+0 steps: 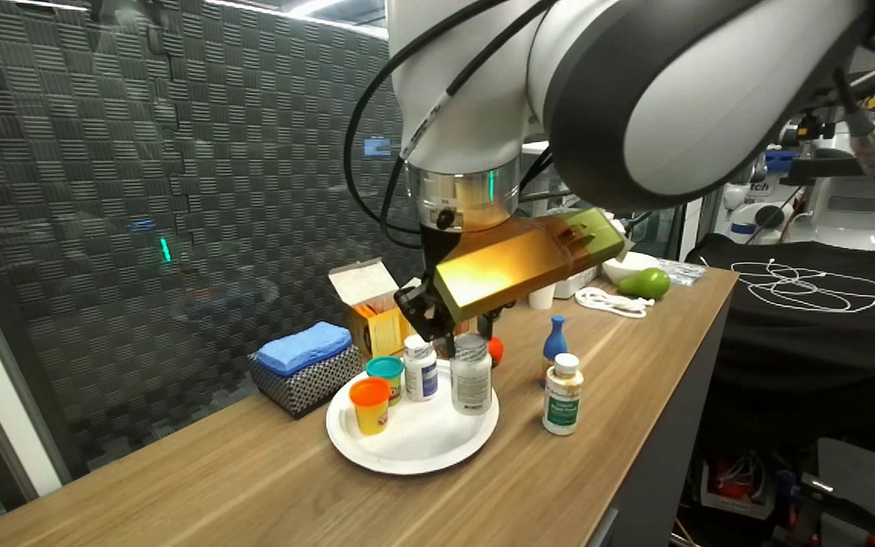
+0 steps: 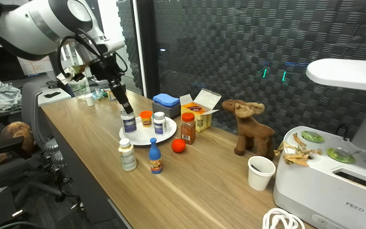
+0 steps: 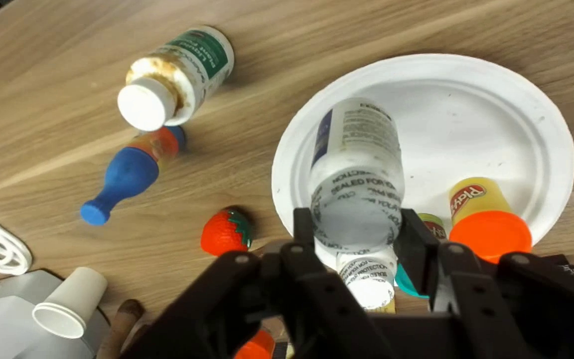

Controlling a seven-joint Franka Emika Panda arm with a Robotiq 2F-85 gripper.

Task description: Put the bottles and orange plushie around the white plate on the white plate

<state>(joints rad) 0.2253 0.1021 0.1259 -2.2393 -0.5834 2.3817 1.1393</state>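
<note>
Blue cloth (image 1: 303, 348) lies on a dark patterned box (image 1: 316, 381), far left in an exterior view, near the white plate (image 1: 415, 456) on my wooden counter (image 1: 202, 486). On the plate's left stand an orange-lidded tub (image 1: 371, 410) and a teal-lidded tub (image 1: 386, 370), with an open yellow box (image 1: 384, 334) behind them on the counter. Next, a white bottle (image 1: 420, 372) stands upright on the plate. Beside it, center, I have the gripper (image 3: 357, 222) clenched around the cap of a second white bottle (image 1: 472, 384), roughly upright, its base inside the plate's rim; whether that base touches the plate, I cannot tell. Beyond them, off the plate, a red-capped orange-brown bottle (image 2: 188, 130) stands on the counter near the small orange-red plushie (image 3: 223, 233), whose green leaf shows in my wrist view. Right of the plate, a blue bottle (image 1: 555, 346) and a green-labelled bottle (image 1: 561, 403) stand upright on the counter, just beside each other. Farther right, also on the counter, are a coiled white cord (image 1: 614, 301), a white bowl (image 1: 630, 266) and a green pear-shaped object (image 1: 646, 283).
</note>
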